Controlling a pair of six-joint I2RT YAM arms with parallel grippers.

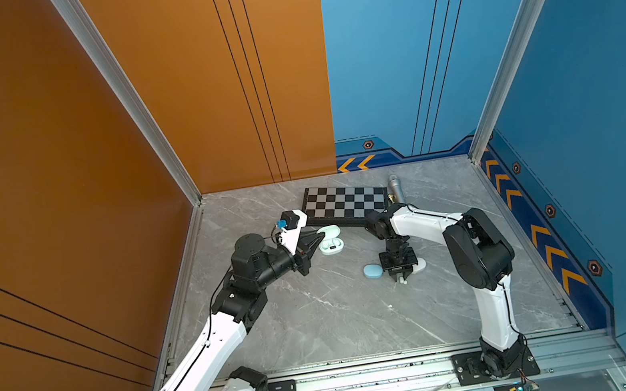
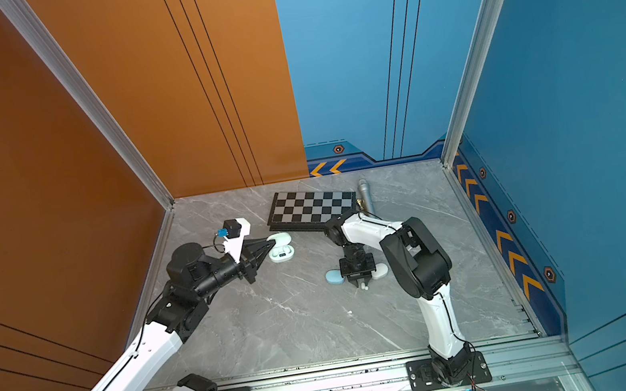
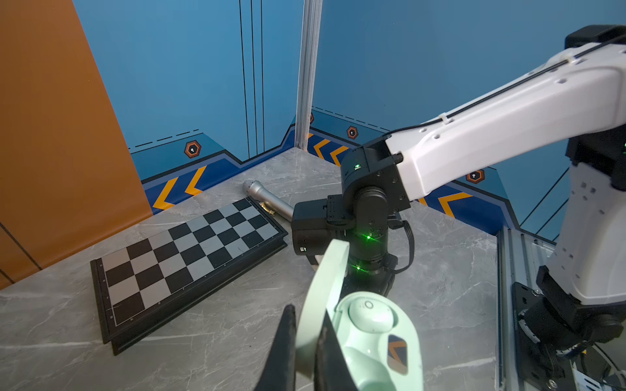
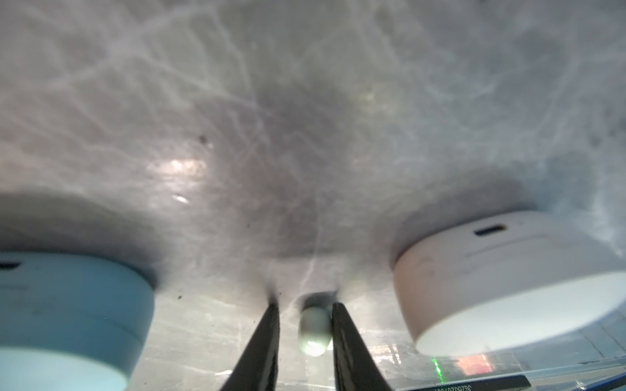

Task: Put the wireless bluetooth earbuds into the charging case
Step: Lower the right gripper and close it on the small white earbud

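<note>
A pale mint charging case (image 1: 331, 244) (image 2: 281, 251) is held open in the air. My left gripper (image 1: 320, 239) (image 3: 306, 315) is shut on its raised lid (image 3: 325, 277). A mint earbud (image 3: 371, 316) sits in the case's base. My right gripper (image 1: 399, 276) (image 4: 305, 306) points straight down at the table between a closed light blue case (image 1: 373, 270) (image 4: 67, 304) and a closed white case (image 1: 419, 264) (image 4: 508, 277). Its jaws stand a little apart around a small whitish earbud (image 4: 314, 330) (image 1: 403, 282) on the table. The bud touches one finger, with a gap to the other.
A black and grey chessboard (image 1: 346, 202) (image 3: 186, 264) lies at the back, with a silver microphone (image 1: 393, 188) (image 3: 267, 196) beside it near the back wall. Panel walls close the table on three sides. The right arm's forearm (image 1: 420, 222) reaches over the back right.
</note>
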